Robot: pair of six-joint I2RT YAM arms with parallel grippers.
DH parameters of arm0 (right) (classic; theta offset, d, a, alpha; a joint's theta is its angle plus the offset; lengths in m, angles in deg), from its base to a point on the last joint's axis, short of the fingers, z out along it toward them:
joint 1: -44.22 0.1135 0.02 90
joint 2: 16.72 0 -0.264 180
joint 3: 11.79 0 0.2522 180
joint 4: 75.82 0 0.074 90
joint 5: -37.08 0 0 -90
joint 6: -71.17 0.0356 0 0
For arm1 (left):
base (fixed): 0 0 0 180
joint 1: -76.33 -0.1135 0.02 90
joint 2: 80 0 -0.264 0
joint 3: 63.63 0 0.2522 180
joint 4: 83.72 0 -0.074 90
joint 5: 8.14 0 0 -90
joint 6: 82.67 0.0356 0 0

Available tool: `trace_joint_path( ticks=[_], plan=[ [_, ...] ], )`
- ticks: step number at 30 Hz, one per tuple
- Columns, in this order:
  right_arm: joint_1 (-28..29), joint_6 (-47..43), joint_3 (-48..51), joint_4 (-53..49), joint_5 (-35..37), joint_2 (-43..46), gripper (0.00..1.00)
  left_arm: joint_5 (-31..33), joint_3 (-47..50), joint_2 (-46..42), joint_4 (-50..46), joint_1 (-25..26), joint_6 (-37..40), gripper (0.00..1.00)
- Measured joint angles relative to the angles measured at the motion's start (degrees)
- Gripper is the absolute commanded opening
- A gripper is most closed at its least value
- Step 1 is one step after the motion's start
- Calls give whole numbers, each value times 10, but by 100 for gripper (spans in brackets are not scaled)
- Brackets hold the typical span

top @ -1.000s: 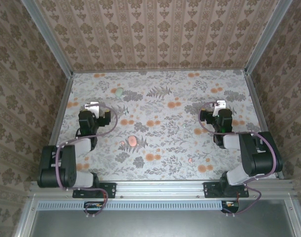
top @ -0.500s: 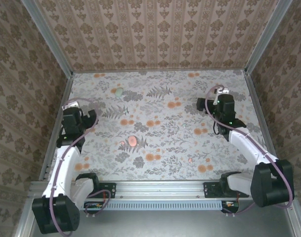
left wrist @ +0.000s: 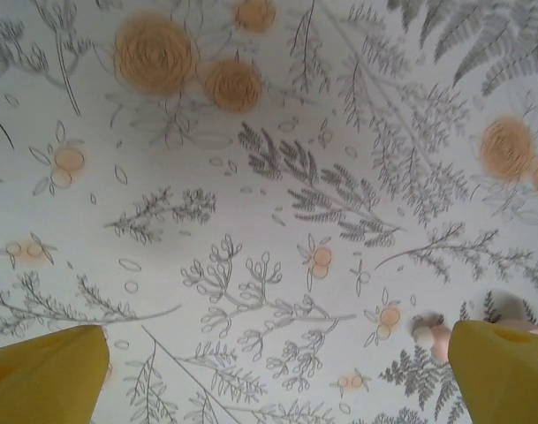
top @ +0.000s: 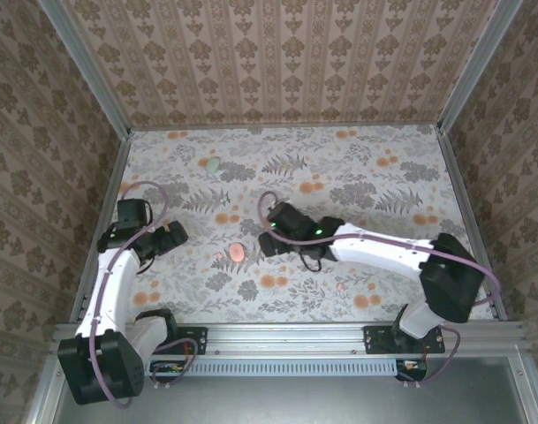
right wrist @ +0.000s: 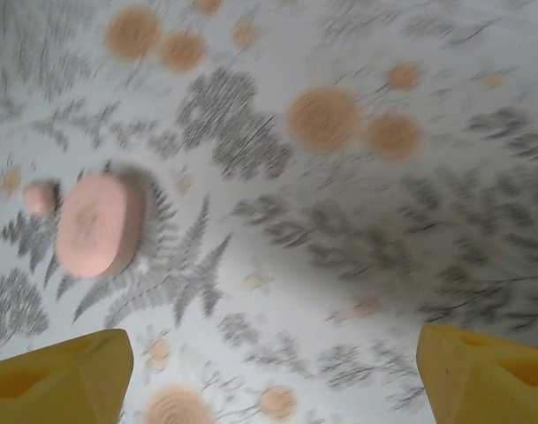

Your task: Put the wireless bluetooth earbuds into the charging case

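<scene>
Now, your right arm [top: 375,252] stretches across the flowered surface [top: 383,177] to the middle, so its jaws hang just beside the pink charging case [top: 238,252]. In the right wrist view the case [right wrist: 101,225] sits up and to the left of the jaws, not between them. Those jaws are wide apart and hold nothing. You can see one yellow finger [right wrist: 61,380] in each bottom corner.

One earbud [top: 220,256] lies on the surface right next to the case. It is tiny, pink and round [right wrist: 41,199]. Another little pink dot [top: 341,285] lies well apart from it, toward the near edge. It may be the second earbud, but it is too small to tell.

Your left arm [top: 109,291] points its jaws toward the same spot. They are wide apart too, and empty. The earbud [left wrist: 425,329] peeks out just beside one finger [left wrist: 503,371].

I think both arms are lining up, one for the earbud and one for the case. The case looks shut, so the lid may need opening first. The earbud is small and round, so it could roll or slip.
</scene>
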Motion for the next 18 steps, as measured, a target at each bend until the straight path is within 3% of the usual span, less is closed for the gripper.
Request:
trace_joint_path(
  ticks=[5,18],
  plan=[
    [40,23,-85,-38,-29,-95,82,-21,1,-21,-6,0,-4,100],
    [56,27,-261,-137,-81,-245,81,-105,28,-61,27,4,-7,95]
  ],
)
